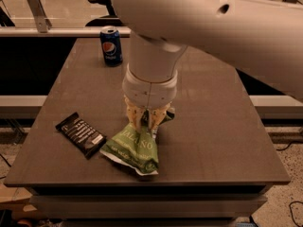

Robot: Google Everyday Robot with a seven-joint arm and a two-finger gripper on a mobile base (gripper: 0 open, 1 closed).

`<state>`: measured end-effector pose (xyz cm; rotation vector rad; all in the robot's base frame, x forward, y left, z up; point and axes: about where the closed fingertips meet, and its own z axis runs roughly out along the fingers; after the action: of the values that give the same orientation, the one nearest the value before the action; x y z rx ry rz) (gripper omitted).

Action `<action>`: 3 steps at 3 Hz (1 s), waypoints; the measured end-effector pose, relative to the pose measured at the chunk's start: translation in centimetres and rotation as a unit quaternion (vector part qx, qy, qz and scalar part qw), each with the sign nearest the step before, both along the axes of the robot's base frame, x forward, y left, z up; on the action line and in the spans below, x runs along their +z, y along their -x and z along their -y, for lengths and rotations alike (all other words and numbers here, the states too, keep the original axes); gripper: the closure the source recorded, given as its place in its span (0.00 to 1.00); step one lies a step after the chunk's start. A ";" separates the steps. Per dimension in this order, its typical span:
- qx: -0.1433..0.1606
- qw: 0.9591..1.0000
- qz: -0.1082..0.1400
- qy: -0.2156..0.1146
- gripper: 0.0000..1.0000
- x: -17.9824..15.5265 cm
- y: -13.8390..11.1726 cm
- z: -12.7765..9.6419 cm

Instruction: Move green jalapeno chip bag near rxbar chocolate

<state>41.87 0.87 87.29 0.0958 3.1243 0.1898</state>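
The green jalapeno chip bag hangs tilted just above the front middle of the dark table, its lower corner close to the surface. My gripper comes down from the big white arm and is shut on the bag's upper end. The rxbar chocolate, a flat black wrapper with white lines, lies at the front left of the table. Its right end sits a short gap from the bag's left edge.
A blue Pepsi can stands upright at the back left of the table. The arm's white body fills the upper right of the view. A metal rail and chair show behind the table.
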 end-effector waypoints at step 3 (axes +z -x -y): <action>0.004 1.000 0.000 -0.001 0.35 -0.3 -0.3 -0.3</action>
<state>42.13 1.13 86.94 0.0841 3.1248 0.1919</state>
